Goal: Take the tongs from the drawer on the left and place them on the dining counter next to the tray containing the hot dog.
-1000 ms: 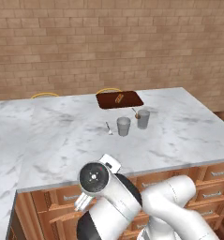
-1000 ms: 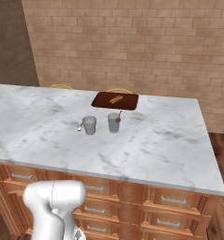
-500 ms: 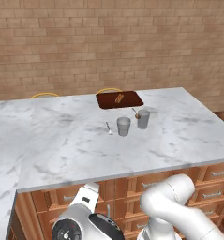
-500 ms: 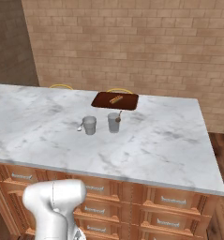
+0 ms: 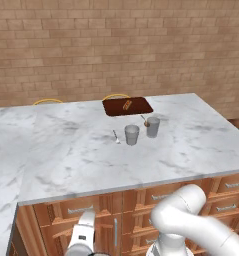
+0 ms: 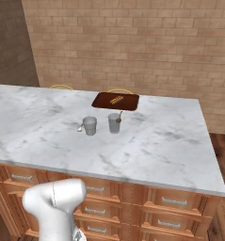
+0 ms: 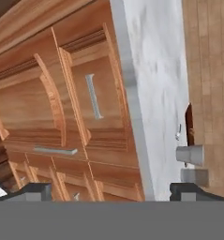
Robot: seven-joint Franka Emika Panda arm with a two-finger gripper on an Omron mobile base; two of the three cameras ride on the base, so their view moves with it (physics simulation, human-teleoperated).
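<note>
The marble table [image 5: 81, 155] spans mid-frame in both base views. Under its near edge, lower left of the left base view, the closed drawer [image 7: 95, 99] likely hides the tongs. The tray [image 5: 127, 106] sits at the table's far edge, carrying the hot dog [image 5: 126, 104]. The claw [image 7: 111, 192] hangs low at the cabinets, fingers wide apart and empty, apparently lining up on the handle.

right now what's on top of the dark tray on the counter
One hot dog lies on the tray, near its middle; the rest of the tray looks bare. Two grey cups stand on the dining counter in front of it, not on it.
</note>
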